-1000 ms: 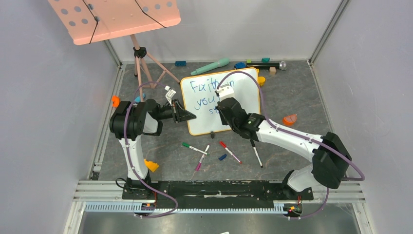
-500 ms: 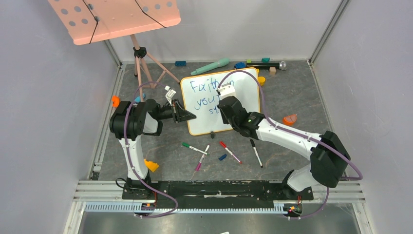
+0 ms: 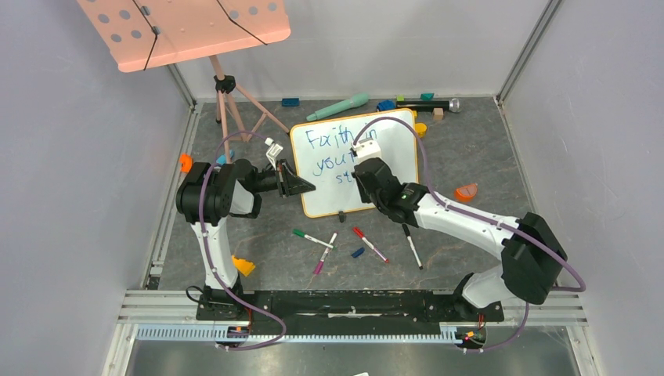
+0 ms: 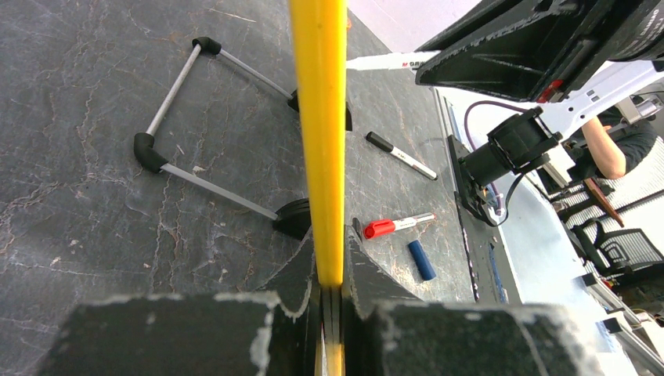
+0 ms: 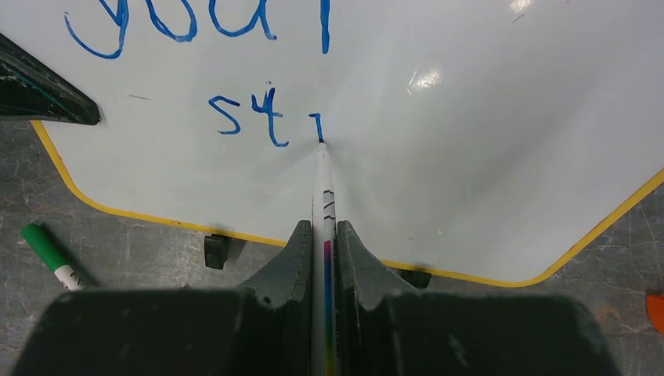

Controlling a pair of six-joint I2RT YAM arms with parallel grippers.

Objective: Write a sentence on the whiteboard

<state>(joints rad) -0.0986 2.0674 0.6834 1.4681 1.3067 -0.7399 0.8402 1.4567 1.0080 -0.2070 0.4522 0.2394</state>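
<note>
Centrally, glossy whiteboard point(image 3: 321, 196) (rounded yellow rim), looping blue sentence point(image 3: 326, 164).

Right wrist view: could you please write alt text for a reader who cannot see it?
The right gripper is shut on a white marker whose tip touches the whiteboard, at the end of a short blue stroke after the letters "st". A green marker lies on the grey table below the board's yellow edge.

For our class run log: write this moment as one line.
left pincer: shut on whiteboard edge | right pincer: shut on marker, tip touching whiteboard | sentence: third line begun
</note>
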